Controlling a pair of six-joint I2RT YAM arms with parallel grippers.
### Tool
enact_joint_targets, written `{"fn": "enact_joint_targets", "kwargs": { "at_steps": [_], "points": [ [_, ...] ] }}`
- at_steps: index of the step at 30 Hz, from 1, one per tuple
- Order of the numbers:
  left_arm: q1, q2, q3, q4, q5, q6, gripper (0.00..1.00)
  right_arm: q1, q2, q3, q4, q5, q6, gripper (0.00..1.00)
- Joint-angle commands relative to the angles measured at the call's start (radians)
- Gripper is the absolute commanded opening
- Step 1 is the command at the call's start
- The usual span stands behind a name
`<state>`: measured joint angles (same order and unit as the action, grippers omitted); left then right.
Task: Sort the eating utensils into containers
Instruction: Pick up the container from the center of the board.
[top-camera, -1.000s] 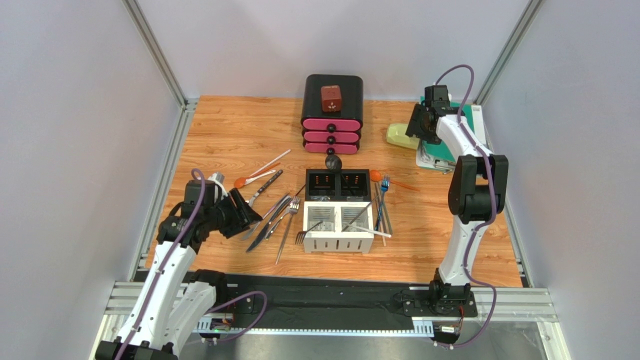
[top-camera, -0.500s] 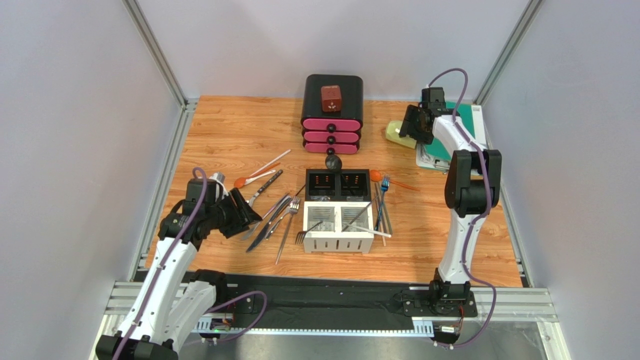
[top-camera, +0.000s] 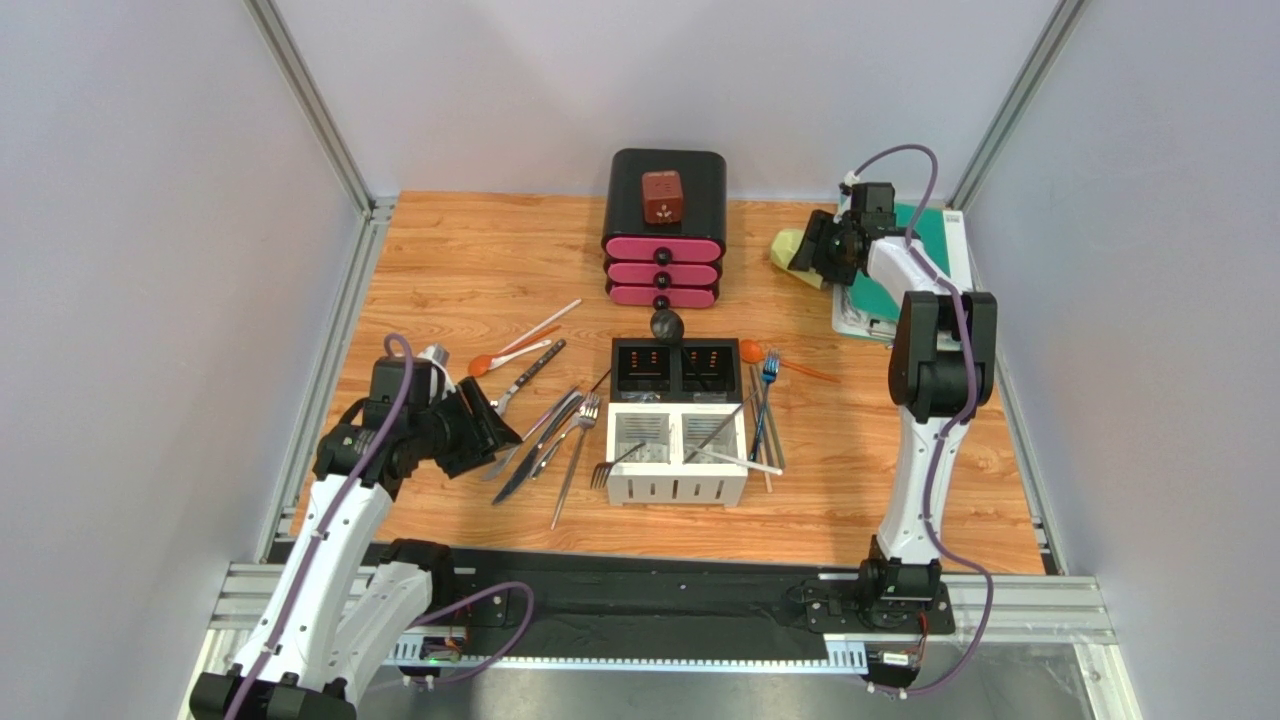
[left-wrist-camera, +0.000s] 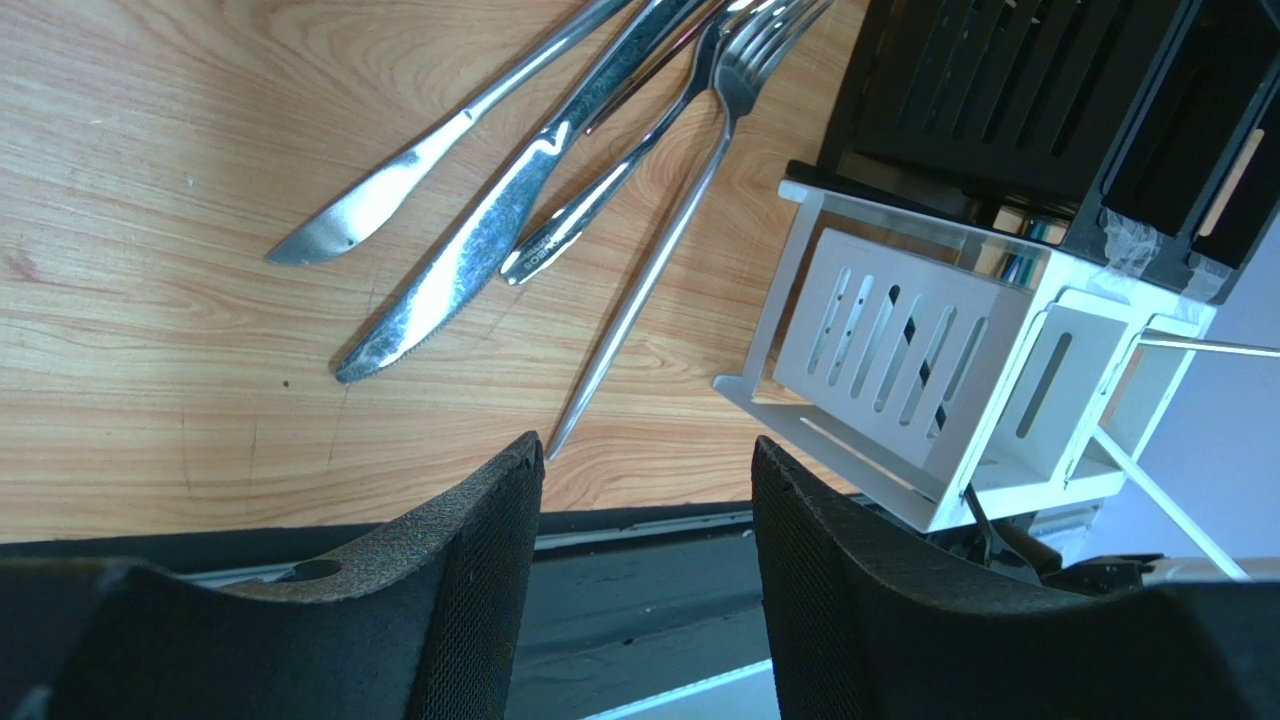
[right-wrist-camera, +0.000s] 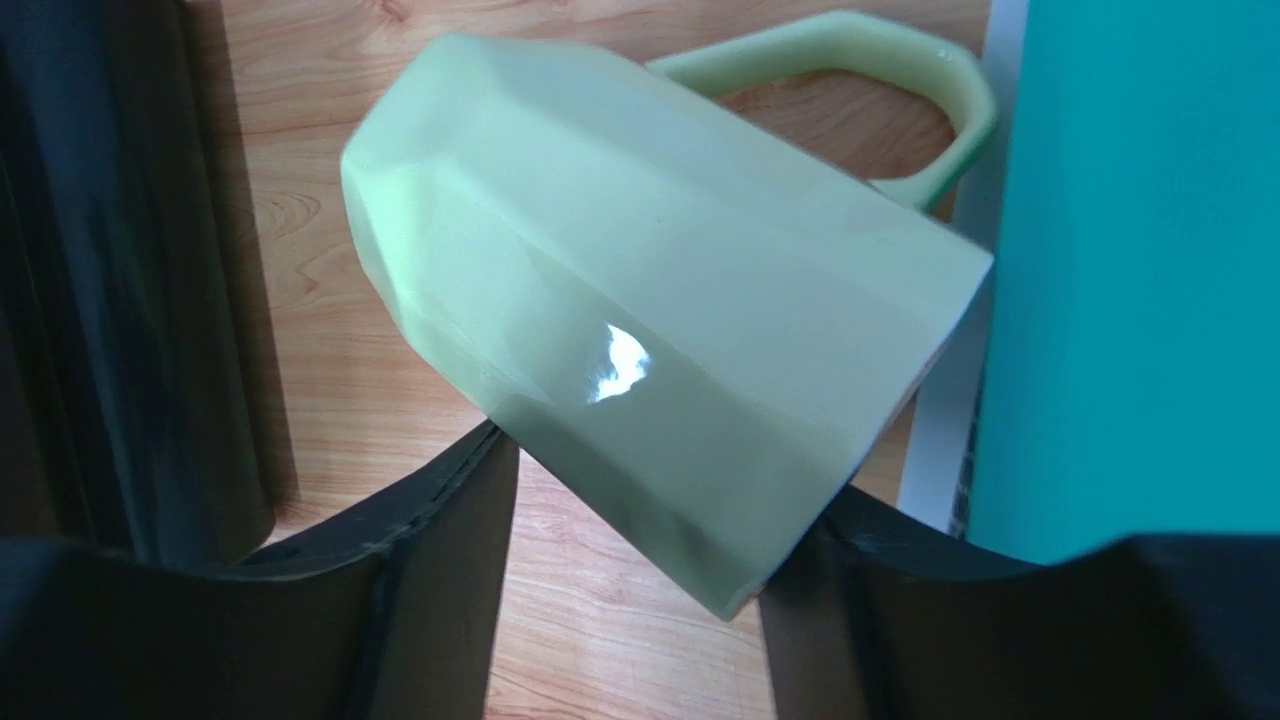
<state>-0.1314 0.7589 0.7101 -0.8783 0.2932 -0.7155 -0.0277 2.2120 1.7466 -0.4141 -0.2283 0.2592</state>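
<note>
The four-compartment caddy (top-camera: 676, 483) stands mid-table, two black bins behind two white slotted ones (left-wrist-camera: 902, 330), with a few utensils in it. Silver knives and forks (top-camera: 549, 435) lie to its left and show in the left wrist view (left-wrist-camera: 496, 225). An orange spoon (top-camera: 484, 363) and white utensils (top-camera: 541, 323) lie farther left. More utensils lie along the caddy's right side (top-camera: 763, 413). My left gripper (top-camera: 489, 435) is open and empty (left-wrist-camera: 646, 458) just left of the knives. My right gripper (top-camera: 815, 248) is open, its jaws straddling one end of the pale green mug (right-wrist-camera: 646, 315).
A black-and-pink drawer box (top-camera: 666, 248) with a red cube (top-camera: 663, 195) on top stands at the back. The mug (top-camera: 786, 252) lies on its side at the back right, beside a teal board (top-camera: 935, 233). A black spoon (top-camera: 664, 323) stands in one of the caddy's black bins.
My right gripper has moved left, from beside the teal board onto the mug. The left arm has hardly moved.
</note>
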Motion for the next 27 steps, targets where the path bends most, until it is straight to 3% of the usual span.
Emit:
{"fn": "enact_joint_targets", "kwargs": {
  "at_steps": [1,2,3,5,6,7,12,21,27],
  "points": [
    [-0.005,0.005,0.040,-0.011,0.000,0.021,0.59,-0.012,0.041,0.068,0.044,-0.065,-0.025,0.49],
    [-0.005,0.008,0.042,-0.011,0.000,0.019,0.59,-0.012,0.043,0.070,0.044,-0.068,-0.026,0.45],
    [-0.005,0.011,0.042,-0.011,0.000,0.016,0.59,-0.012,0.043,0.068,0.043,-0.069,-0.025,0.30],
    [-0.005,0.011,0.045,-0.010,-0.003,0.014,0.59,-0.012,0.037,0.060,0.049,-0.086,-0.026,0.17],
    [-0.005,0.011,0.046,-0.007,-0.005,0.011,0.59,-0.012,0.031,0.054,0.055,-0.094,-0.025,0.04],
    [-0.005,0.011,0.046,-0.004,-0.005,0.010,0.59,-0.011,0.017,0.038,0.063,-0.103,-0.021,0.00],
    [-0.005,0.019,0.040,0.027,0.004,-0.002,0.59,-0.005,-0.029,0.011,0.054,-0.109,-0.018,0.00],
    [-0.005,0.005,0.012,0.079,0.026,-0.021,0.59,0.052,-0.029,0.315,-0.412,0.043,-0.037,0.00],
    [-0.005,-0.010,0.014,0.079,0.034,-0.009,0.59,0.069,-0.017,0.431,-0.538,0.050,-0.012,0.00]
  ]
}}
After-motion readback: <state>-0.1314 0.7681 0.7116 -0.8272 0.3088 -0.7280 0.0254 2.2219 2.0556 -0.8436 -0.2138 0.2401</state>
